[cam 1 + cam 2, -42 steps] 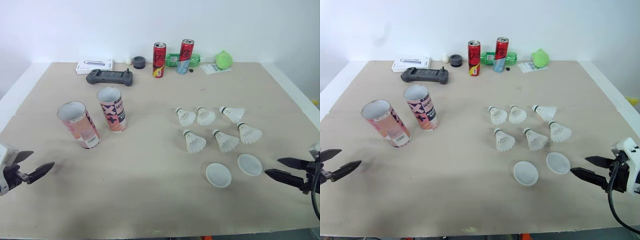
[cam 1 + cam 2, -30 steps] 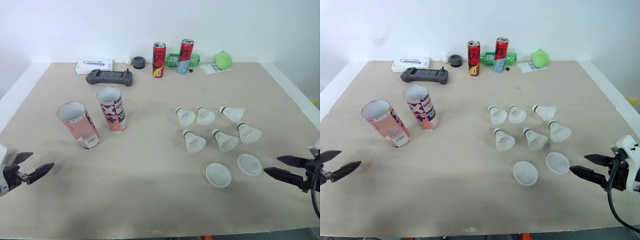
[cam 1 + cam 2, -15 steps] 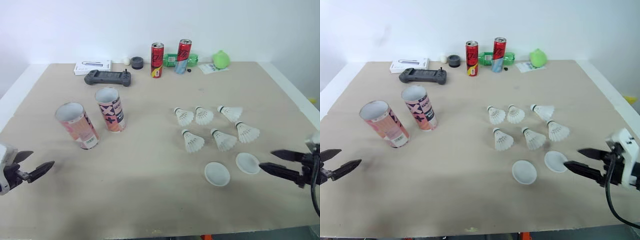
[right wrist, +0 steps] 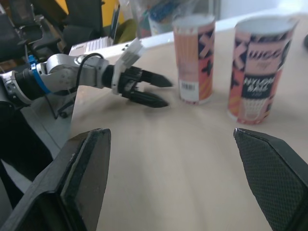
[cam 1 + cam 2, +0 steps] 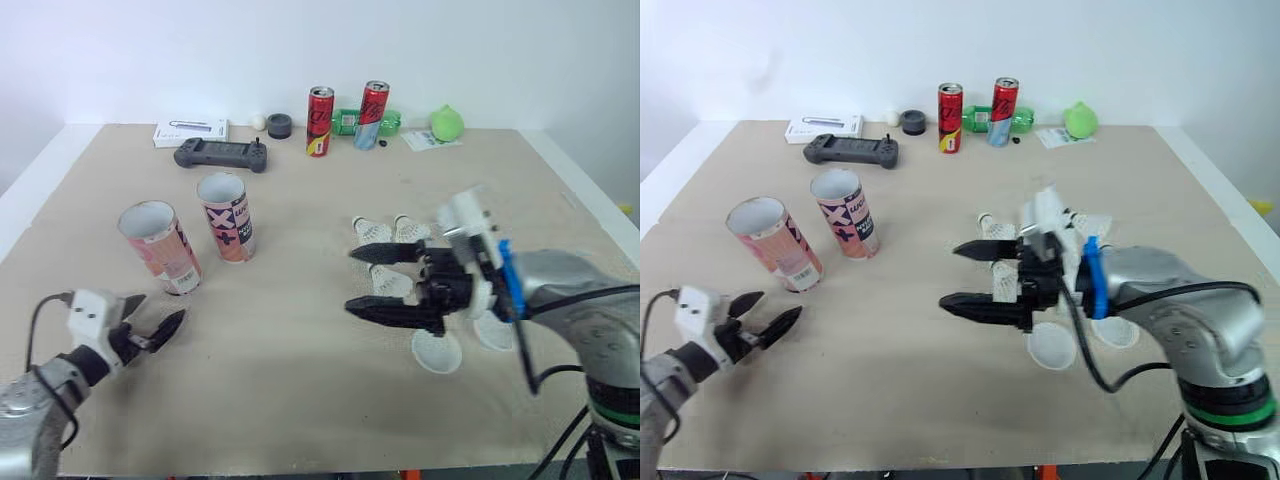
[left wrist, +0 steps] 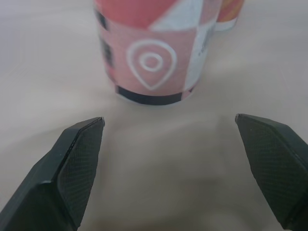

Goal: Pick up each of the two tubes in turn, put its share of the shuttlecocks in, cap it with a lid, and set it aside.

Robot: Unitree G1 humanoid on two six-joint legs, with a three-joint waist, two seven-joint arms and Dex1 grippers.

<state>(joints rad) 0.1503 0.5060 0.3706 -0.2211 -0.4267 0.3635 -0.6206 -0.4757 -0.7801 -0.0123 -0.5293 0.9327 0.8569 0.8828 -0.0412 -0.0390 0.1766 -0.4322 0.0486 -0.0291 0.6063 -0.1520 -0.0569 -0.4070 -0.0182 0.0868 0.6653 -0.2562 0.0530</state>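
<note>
table (image 5: 300,390): items are lined along far edge | white box (image 5: 190,132) and grey game controller (image 5: 221,155) are set toward far left corner | white ball (image 5: 258,122), dark cap (image 5: 279,125), two red cans (image 5: 319,121), green bottle (image 5: 348,121) are set mid-edge | green ball (image 5: 447,122) and paper packet (image 5: 425,140) are placed toward far right corner

Right gripper (image 5: 950,275) has its fingers spread wide, tips aimed to the robot's left, over the tan table (image 5: 890,400). Shuttlecocks (image 5: 992,227) sit right behind its fingers, most of them hidden by the wrist. The white lids (image 5: 1048,350) lie by the wrist on its near side. Both tubes stand mouth-up, well off its tips to the left: X-print tube (image 5: 845,215) closer, pink tube (image 5: 772,245) further out. Left gripper (image 5: 778,306) is also spread, with the pink tube just beyond its tips, apart from them. Red cans (image 5: 950,118) and gamepad (image 5: 850,151) sit far beyond both grippers.
</note>
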